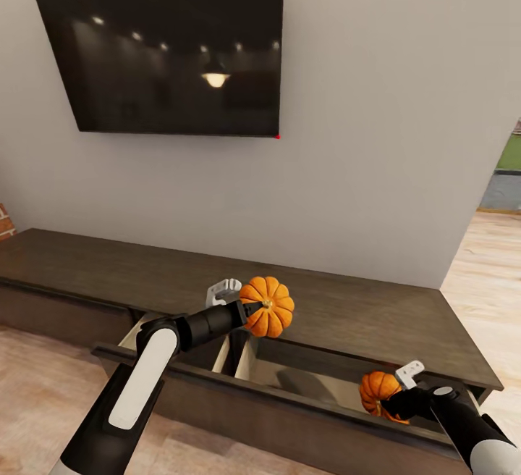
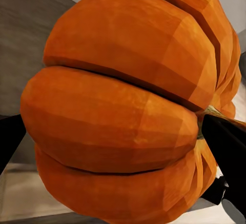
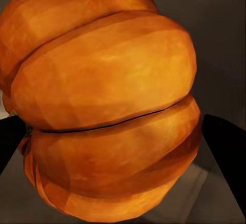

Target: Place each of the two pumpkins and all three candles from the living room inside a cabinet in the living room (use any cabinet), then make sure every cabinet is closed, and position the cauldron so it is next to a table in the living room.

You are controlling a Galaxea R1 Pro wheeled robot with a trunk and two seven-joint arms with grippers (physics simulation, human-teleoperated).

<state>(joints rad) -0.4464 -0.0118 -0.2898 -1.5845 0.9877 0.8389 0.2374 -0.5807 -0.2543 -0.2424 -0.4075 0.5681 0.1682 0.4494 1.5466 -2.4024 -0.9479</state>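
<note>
One orange ribbed pumpkin (image 1: 269, 307) hangs above the open drawer of the long dark-brown cabinet (image 1: 347, 316), with my left gripper (image 1: 255, 308) shut on it. The left wrist view has this pumpkin (image 2: 123, 116) close up between dark fingers (image 2: 228, 147). A second pumpkin (image 1: 379, 392) sits low inside the pale drawer at the right, my right gripper (image 1: 394, 399) shut on it. Up close in the right wrist view, that pumpkin (image 3: 107, 101) lies between black fingers (image 3: 225, 152).
A large black TV (image 1: 170, 44) hangs on the grey wall above the cabinet. The pulled-out drawer front (image 1: 289, 410) stands between me and the cabinet body. Light wood floor (image 1: 492, 287) runs past the cabinet's right end.
</note>
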